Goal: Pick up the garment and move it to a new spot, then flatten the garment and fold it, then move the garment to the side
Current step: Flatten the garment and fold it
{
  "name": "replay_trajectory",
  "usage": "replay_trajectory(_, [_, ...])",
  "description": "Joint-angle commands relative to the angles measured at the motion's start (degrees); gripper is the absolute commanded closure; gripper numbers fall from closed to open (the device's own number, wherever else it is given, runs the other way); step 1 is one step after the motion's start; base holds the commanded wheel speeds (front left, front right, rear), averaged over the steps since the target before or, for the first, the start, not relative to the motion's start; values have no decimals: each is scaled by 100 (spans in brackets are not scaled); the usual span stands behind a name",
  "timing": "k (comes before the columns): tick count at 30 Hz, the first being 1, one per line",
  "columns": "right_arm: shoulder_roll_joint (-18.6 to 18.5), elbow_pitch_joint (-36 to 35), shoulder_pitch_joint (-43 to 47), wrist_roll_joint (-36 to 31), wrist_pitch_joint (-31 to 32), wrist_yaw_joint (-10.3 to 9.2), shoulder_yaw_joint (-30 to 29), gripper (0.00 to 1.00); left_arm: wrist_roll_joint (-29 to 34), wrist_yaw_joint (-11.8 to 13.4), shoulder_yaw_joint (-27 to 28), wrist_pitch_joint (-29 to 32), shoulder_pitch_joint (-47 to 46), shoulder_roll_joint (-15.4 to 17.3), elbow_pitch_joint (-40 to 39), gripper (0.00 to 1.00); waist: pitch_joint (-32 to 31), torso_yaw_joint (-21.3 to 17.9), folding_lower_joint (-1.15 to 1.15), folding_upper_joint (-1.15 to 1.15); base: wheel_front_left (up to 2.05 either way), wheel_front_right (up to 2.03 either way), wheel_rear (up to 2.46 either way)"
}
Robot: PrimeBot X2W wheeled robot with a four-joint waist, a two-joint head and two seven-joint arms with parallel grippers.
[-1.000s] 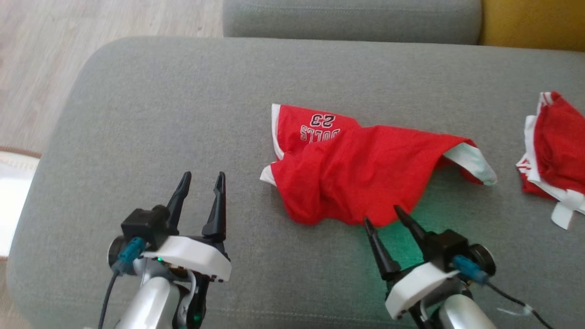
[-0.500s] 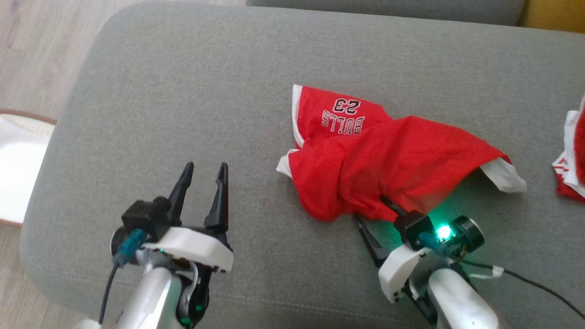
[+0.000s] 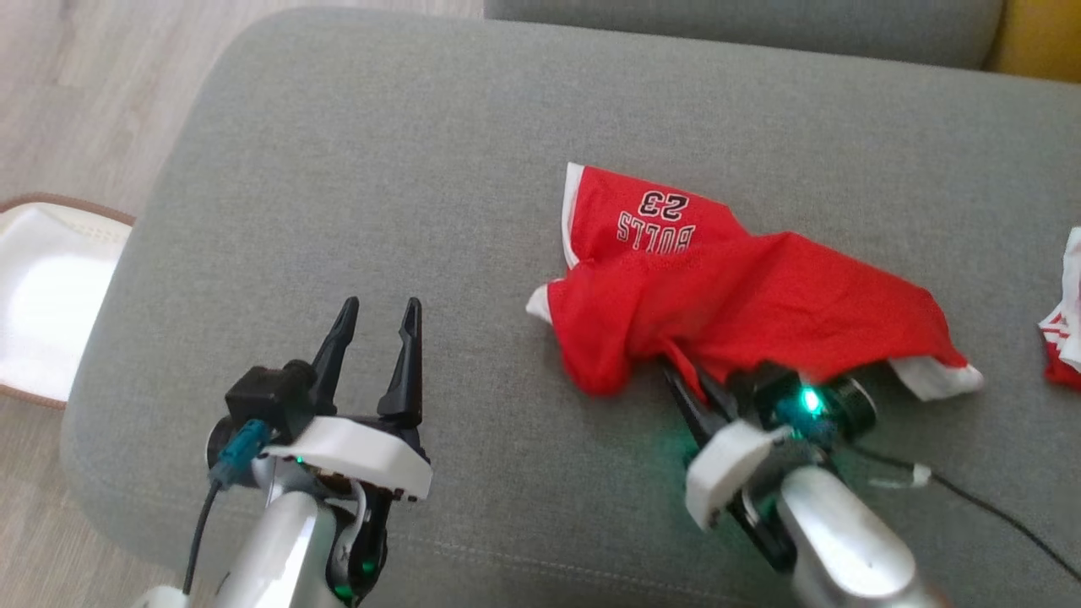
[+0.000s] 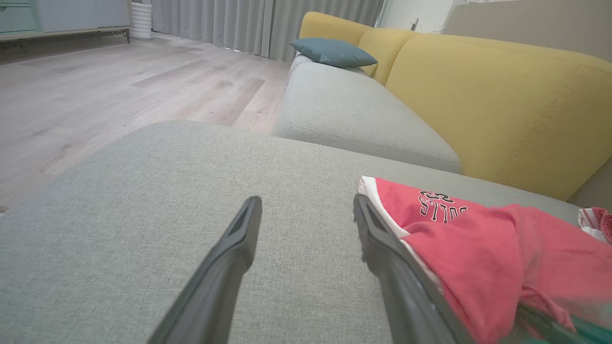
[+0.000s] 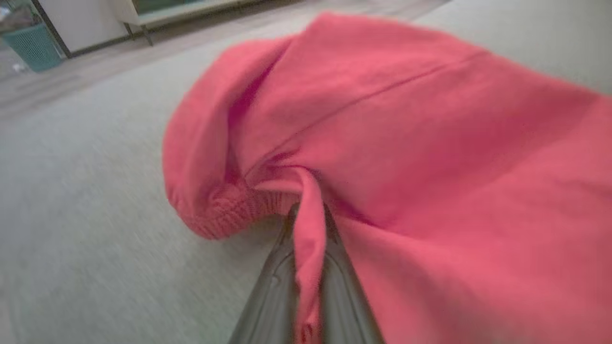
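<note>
Edge of the crumpled red jersey [image 3: 760, 295] sat pinched in the right gripper [image 3: 688, 388]; left gripper [image 3: 376, 317] stood spread over open grey sofa cushion [image 3: 380, 186].

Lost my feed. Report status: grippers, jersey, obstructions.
Right gripper shut on red Bulls jersey, near edge. Left gripper open, holding nothing. Other red-and-white cloth at right, apart from jersey.

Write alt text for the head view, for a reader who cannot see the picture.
The right gripper is shut on the near edge of a crumpled red jersey lying on a grey cushion. The left gripper is open over bare cushion to the jersey's left. Another red and white garment shows at the right edge.
</note>
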Motion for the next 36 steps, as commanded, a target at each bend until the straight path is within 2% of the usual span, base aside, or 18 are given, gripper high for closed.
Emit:
replay_trajectory(1, [68,-305,-383,155,-88,18,158,100,76,-37,240,-70,-152,14,-158,0,-50,23,0,0,0,0,0])
replay_trajectory(7, [69,-1008,-761,1136,177,18,469,100,98,-48,243,-70,-86,9,-146,0,-176,102,0,0,0,0,0])
replay_trajectory(11, [69,-1154,-1053,1630,473,18,562,100,88,-46,213,-70,-66,8,-160,0,-177,195,0,0,0,0,0])
replay_trajectory(16, [69,-733,-1474,1889,728,18,646,100,40,-43,115,-70,-103,8,-164,0,-96,373,0,0,0,0,0])
replay_trajectory(22, [69,311,-1958,1999,763,18,833,100,-48,-2,-45,-70,-163,8,-152,0,-18,594,0,0,0,0,0])
replay_trajectory(24, [69,673,-2076,1931,767,18,954,0,-68,16,-80,-70,-174,8,-151,0,5,633,0,0,0,0,0])
replay_trajectory(28, [69,1112,-2237,1936,677,18,1137,0,-95,62,-117,-70,-184,8,-153,0,24,631,0,0,0,0,0])
replay_trajectory(36, [70,1345,-2395,2045,360,18,1239,0,-62,75,-37,-70,-210,7,-165,0,-48,337,0,0,0,0,0])
